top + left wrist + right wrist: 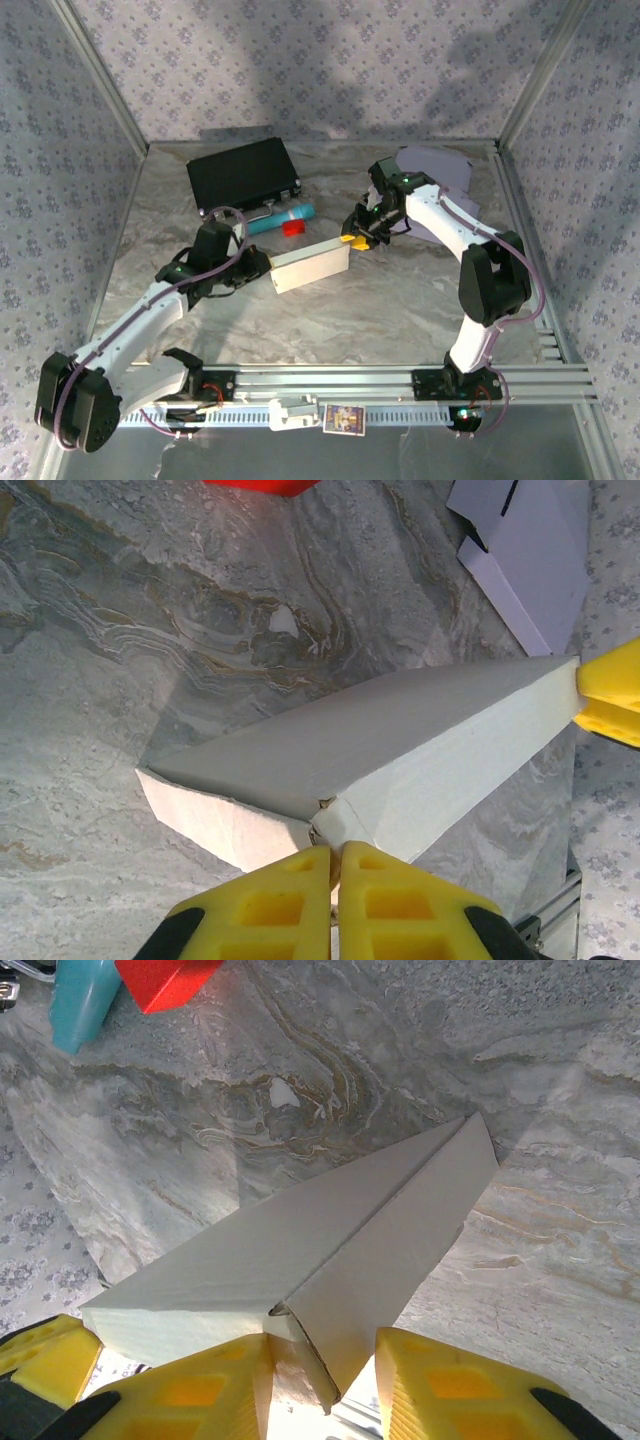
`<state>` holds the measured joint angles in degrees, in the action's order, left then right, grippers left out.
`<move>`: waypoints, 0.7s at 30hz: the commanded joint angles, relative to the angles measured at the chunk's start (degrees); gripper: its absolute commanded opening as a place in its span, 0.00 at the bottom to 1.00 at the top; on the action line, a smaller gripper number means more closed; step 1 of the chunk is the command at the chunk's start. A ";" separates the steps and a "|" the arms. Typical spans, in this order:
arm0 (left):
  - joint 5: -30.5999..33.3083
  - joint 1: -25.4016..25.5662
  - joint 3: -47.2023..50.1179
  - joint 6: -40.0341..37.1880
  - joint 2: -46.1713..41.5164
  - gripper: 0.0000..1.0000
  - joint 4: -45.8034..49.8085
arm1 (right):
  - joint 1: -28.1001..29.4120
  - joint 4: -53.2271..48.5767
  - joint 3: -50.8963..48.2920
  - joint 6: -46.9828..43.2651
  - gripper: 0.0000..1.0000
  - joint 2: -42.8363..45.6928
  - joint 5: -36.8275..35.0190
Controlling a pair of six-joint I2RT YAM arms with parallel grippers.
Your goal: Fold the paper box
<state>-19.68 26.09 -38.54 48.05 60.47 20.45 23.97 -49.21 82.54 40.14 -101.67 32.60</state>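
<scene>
The left gripper (335, 855) has its yellow fingers pressed together, pinching a thin corner flap at the near end of the white oblong paper box (400, 740); the box runs straight out from those fingers to the right gripper (322, 1348) at its far end; that one's jaws stand partly spread around the other end corner, one pad against the card and a sliver of gap at the other, so I cannot tell whether it truly clamps. The box spans the space between the two, above the grey marbled table (150, 630).

Just beyond the box, away from both grippers, lie a small red block (165, 980) and a teal plastic cylinder (85, 1000); farther off past the left gripper sits a flat black case (243, 175); behind the right gripper lies a pale lavender sheet of card (520, 550).

To my eye the job is well along; the long walls are up and the body reads as a closed oblong with crisp creases; what seems left is the ends, since the pinched corner looks ragged and not tucked home.
</scene>
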 commanded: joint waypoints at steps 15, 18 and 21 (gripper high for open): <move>5.57 1.25 -0.33 0.21 1.48 0.24 16.82 | 4.04 11.38 -7.63 32.36 0.68 11.97 -11.59; 4.61 1.25 -0.88 1.67 0.64 0.32 16.71 | 5.56 11.30 -8.58 38.55 0.75 11.68 -10.88; 3.67 1.29 -0.99 3.15 -0.15 0.38 16.04 | 6.62 12.12 -8.98 41.82 0.78 11.11 -10.46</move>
<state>-18.20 27.11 -40.84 49.74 59.86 26.96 30.00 -38.30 74.59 73.43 -90.11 23.27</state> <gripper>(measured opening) 0.371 0.774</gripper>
